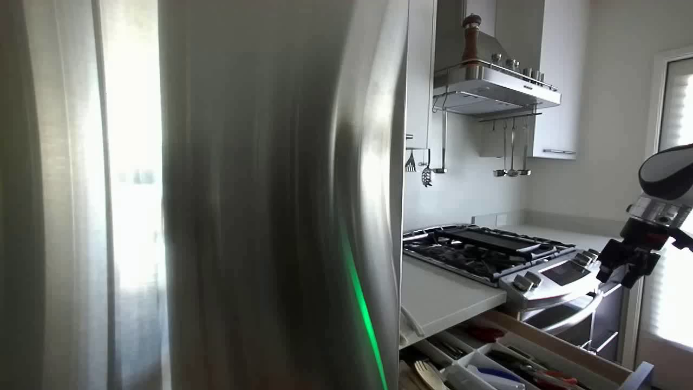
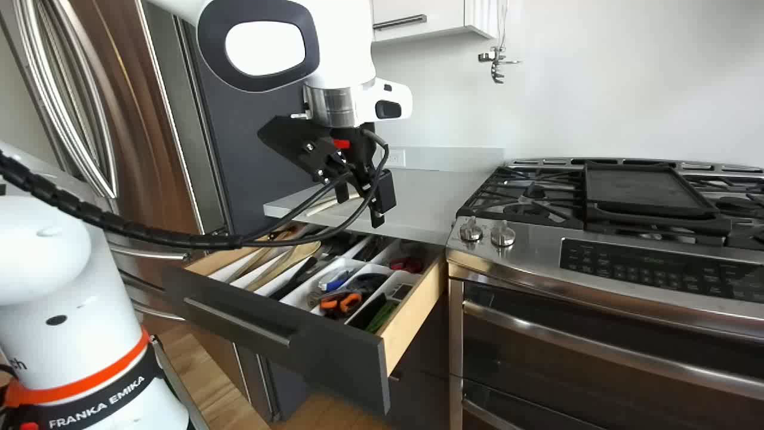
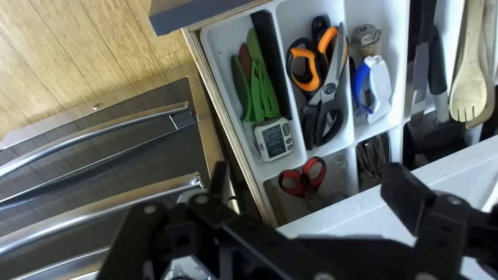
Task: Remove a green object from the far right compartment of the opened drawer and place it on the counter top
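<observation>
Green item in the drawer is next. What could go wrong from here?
1. Bad grab: the bright green item lies close between a dark green piece and a black bar, so the open gripper might pinch a neighbor too.
2. Its end appears to touch the timer, which could get dragged along.
3. Spread this wide, the gripper may knock the drawer's wooden side going in.

White arm (image 2: pixel 77 269), orange band (image 2: pixel 83 380), ribbed black cable (image 2: pixel 179 240); black gripper (image 2: pixel 360 206), screws (image 2: pixel 309 146) seemingly silver.
</observation>
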Motion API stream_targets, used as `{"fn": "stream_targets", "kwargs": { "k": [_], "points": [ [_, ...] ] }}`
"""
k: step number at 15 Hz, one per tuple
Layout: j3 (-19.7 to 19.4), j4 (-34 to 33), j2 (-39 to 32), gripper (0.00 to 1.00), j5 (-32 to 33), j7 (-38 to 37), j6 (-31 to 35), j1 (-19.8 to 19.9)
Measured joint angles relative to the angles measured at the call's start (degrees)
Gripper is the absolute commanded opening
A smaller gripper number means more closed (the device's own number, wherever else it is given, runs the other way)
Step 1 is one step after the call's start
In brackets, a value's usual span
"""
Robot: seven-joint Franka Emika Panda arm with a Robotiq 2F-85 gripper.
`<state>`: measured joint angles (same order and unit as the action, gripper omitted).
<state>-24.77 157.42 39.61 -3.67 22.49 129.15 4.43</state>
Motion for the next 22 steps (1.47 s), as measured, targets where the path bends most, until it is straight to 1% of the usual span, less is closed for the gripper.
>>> {"fn": "stream_targets", "kwargs": {
  "k": [10,12,14,17,19,20,21,22],
  "points": [
    [0.2,0.0,-0.1,1.00,-0.1,0.0,0.0,0.0],
    [1.5,0.0,-0.9,1.00,-0.1,0.0,0.7,-0.1],
    [3.6,0.1,-2.9,1.00,0.1,0.0,2.8,-0.4],
    [7.1,0.2,-7.9,1.00,1.1,0.0,8.0,-0.8],
    [8.7,0.2,-11.7,1.00,1.1,0.1,10.9,-1.1],
    [9.2,0.2,-13.5,0.97,1.1,0.1,12.0,-1.3],
    [9.5,0.3,-15.3,0.83,1.1,0.2,13.0,-1.6],
    [9.7,0.3,-17.0,0.81,1.0,0.2,14.0,-2.0]
  ]
}}
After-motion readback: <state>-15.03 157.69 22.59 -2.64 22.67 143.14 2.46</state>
